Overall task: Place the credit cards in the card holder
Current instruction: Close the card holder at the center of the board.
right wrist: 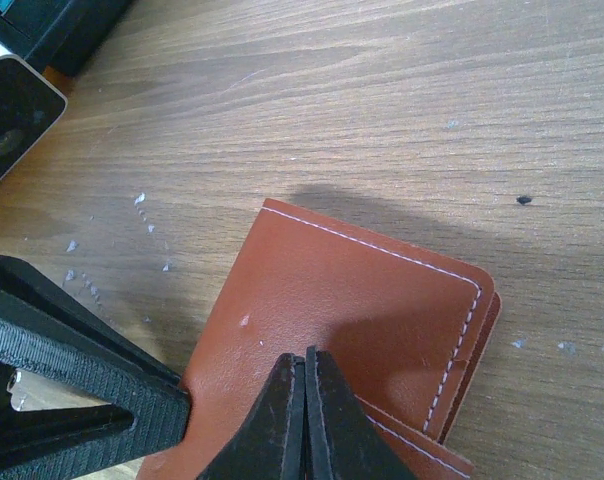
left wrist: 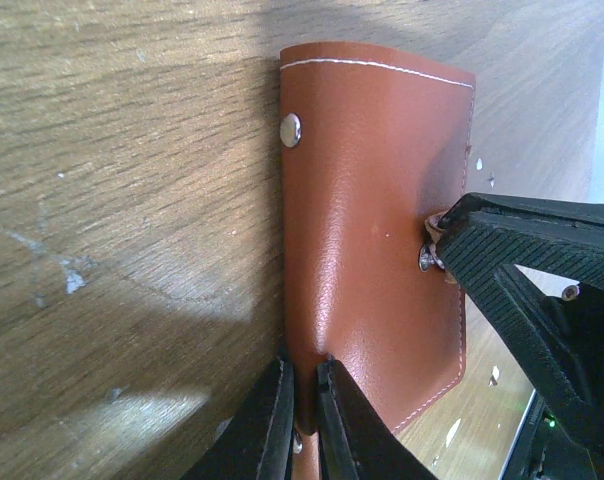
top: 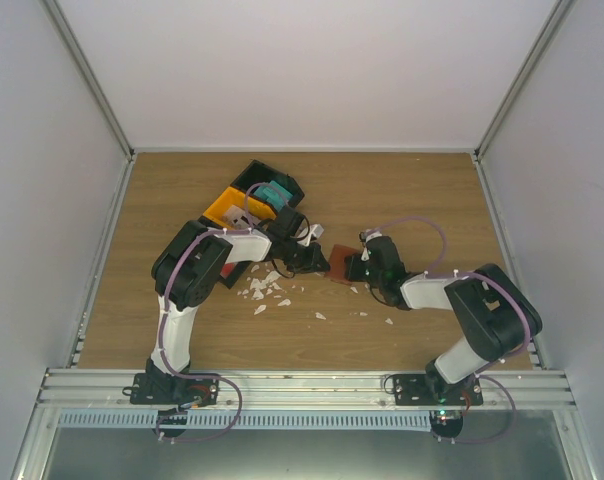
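Top view: looked down from high up, far off, over the whole counter (top: 402,190).
Wrist views: very close, low, both saw the card holder (left wrist: 372,200).

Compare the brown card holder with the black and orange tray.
The card holder is reddish-brown and flat; the tray is black and orange with walled compartments. The card holder is much smaller than the tray. The card holder lies folded shut mid-table; the tray sits farther back, open-topped. Both rest on the wooden table.
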